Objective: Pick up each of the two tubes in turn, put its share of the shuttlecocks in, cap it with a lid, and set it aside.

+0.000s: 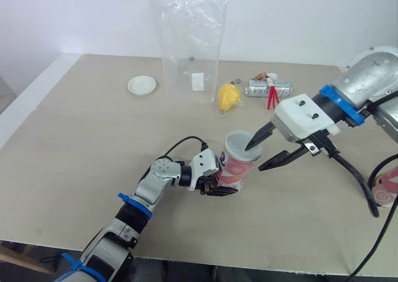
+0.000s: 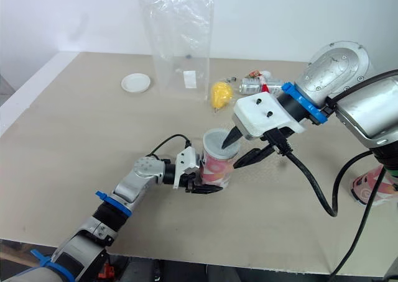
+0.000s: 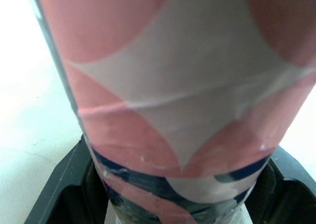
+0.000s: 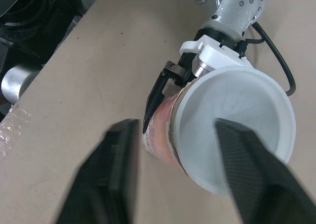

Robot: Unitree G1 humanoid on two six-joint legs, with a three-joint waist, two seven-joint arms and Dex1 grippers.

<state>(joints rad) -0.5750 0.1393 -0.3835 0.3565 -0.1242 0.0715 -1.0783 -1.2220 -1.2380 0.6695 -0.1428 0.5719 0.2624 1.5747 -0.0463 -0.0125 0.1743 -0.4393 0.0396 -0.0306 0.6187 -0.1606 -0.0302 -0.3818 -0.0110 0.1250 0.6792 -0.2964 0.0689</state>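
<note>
White plastic lid [image 1: 235, 140] sits on the mouth of the pink-and-white tube [image 1: 237, 170], which stands upright on the table [image 1: 74, 145], near the front-middle. L gripper [image 1: 219, 185] is clamped round the tube's lower part, a finger on each side. R gripper [image 1: 254, 158] hangs at the top w/ fingers partly open and nothing in them: one tip over the lid's hollow, the other outside the rim.

Step in hand looks like capping. Whether the lid is fully seated can't be told. To do it well, L should hold the tube vertical & firm while R presses straight down on the lid's middle. A push on one edge could cock the lid or tip the tube. A spare lid [image 1: 142, 85] lies well apart, far-left.
</note>
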